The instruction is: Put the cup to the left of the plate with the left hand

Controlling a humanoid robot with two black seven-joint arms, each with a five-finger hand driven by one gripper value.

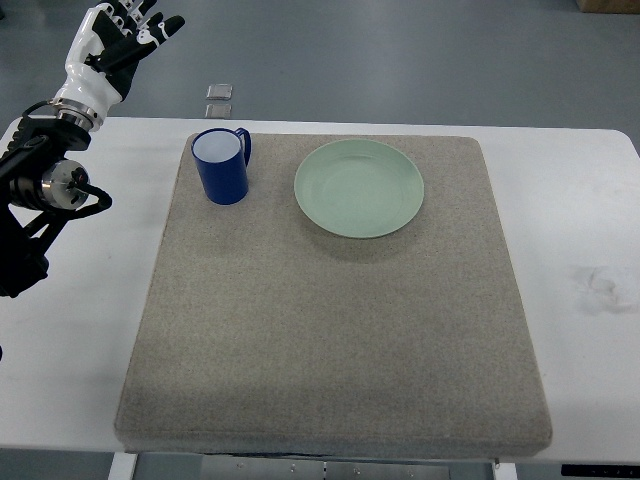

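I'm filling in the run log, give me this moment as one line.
left hand: open, raised off the mat's far-left corner, empty | blue cup: upright on grey mat, left of green plate, apart | right arm: unseen

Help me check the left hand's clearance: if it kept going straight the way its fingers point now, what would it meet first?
Nothing, as far as the picture shows. The left hand is open beyond the table's far edge, fingers aimed up-right over bare floor. The blue cup and plate lie off that line; height is unclear.

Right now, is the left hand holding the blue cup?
No, the left hand is open and raised apart from the blue cup, which stands on the mat.
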